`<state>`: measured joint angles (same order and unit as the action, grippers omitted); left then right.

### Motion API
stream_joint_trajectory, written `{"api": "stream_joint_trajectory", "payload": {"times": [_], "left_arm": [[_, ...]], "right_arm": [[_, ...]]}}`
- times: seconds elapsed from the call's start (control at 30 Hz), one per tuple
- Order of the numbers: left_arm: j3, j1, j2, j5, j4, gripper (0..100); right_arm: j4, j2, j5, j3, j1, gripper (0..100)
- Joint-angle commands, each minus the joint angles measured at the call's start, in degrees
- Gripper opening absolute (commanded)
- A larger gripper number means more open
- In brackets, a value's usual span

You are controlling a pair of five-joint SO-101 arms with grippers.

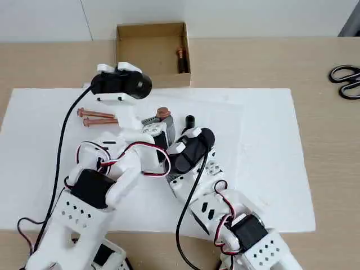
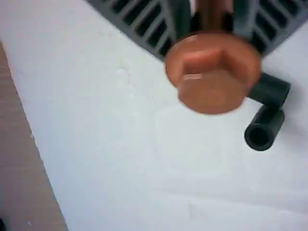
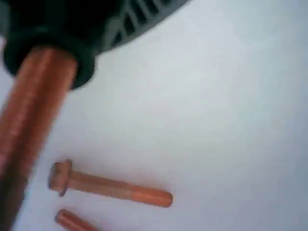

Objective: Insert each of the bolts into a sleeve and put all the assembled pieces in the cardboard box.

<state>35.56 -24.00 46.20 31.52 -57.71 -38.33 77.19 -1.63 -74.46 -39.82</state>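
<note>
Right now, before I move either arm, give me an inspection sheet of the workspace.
Surface: white foam sheet on a wooden table.
Job's things: one bolt held upright, its shaft in a sleeve; two loose bolts and two loose sleeves on the sheet; one assembled piece in the cardboard box.
Clutter: scissors on the table, off the sheet.
Hands: left hand shut on the bolt; right hand at the sleeve.
Cables: black cable across the sheet; red and white wires looped over the arms.
Surroundings: white wall behind the table.
</note>
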Motion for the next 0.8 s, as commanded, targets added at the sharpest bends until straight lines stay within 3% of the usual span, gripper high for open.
{"api": "stream_joint_trajectory", "payload": {"times": [0.0, 0.77], "left_arm": [[0.84, -0.26, 1.05, -1.32, 1.32, 1], [4.88, -0.7, 4.84, -2.73, -7.12, 1]], "right_arm": [[1.1, 1.45, -0.44, 0.79, -0.22, 0.4], [1.01, 1.71, -0.35, 0.79, -0.13, 0.4]]}}
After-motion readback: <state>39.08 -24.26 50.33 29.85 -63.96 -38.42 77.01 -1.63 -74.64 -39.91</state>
